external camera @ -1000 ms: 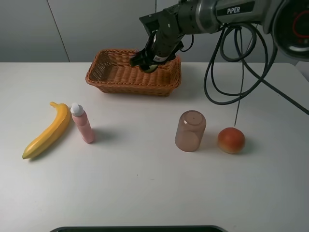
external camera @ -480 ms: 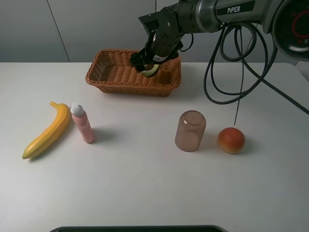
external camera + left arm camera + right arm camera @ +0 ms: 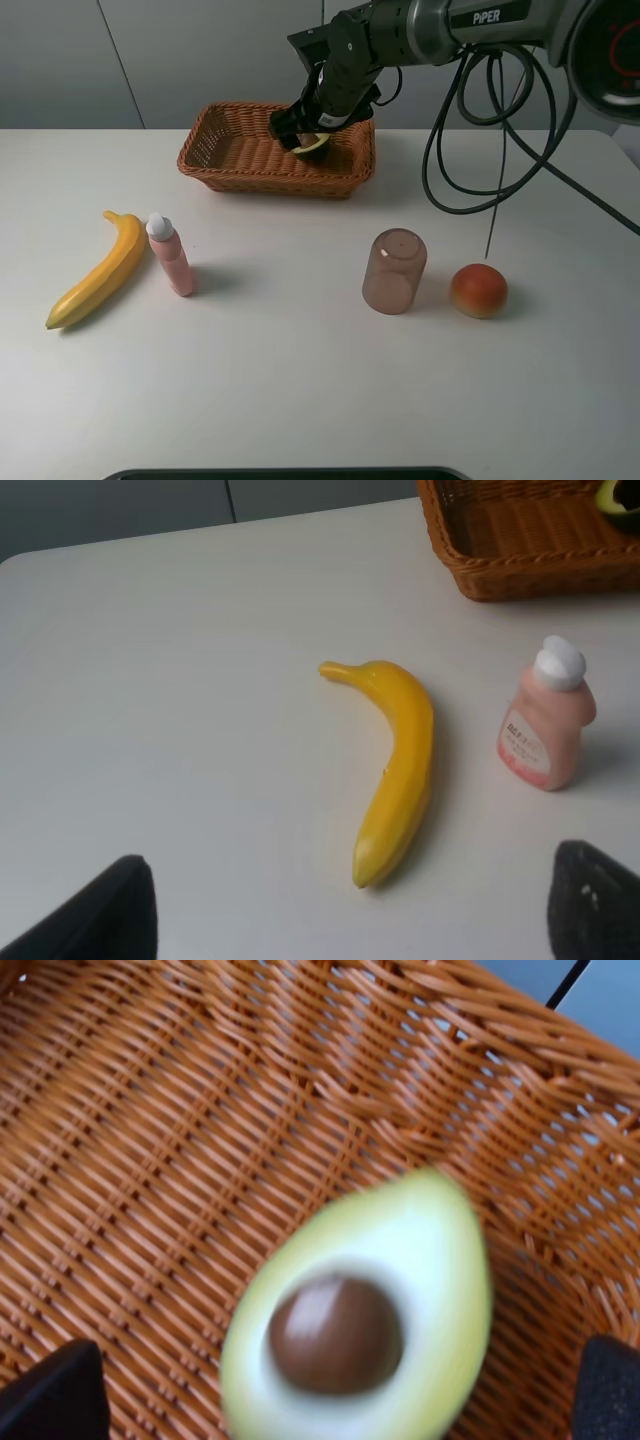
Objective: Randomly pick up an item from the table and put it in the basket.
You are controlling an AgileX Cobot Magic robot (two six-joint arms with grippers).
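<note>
**Item 1. Halved avocado, dark green skin, pale yellow-green flesh, brown pit** [image 3: 360,1320]. It is located inside the rectangular brown woven wicker basket [image 3: 270,182], towards its right end, with the cut face turned up to the right wrist camera. It is rendered blurred there. Whether it is resting on the weave or is just above it cannot be told.

**Item 2. Right gripper, black** [image 3: 303,128]. It is positioned directly over the avocado, above the basket interior. Its fingertips [image 3: 55,1395] are spread wide to either side of the fruit, and nothing is gripped or touched. The spread is judged to be the release: the fruit is freed over the middle of the weave, away from the walls, so that it is contained.

**Item 3. Left gripper, black** [image 3: 355,910]. Its jaws are parted and nothing is held. It is kept back over the large plain white tabletop [image 3: 300,380], presumably to keep clear of the working arm.

**Item 4. Remaining stock, left on the tabletop:**
- a curved yellow banana [image 3: 95,270];
- a pink bottle with a white cap [image 3: 170,255], just beside the banana;
- an inverted translucent pinkish cup [image 3: 395,270];
- a round orange-red fruit [image 3: 479,290].

**Status.** The placement is judged all but done.
</note>
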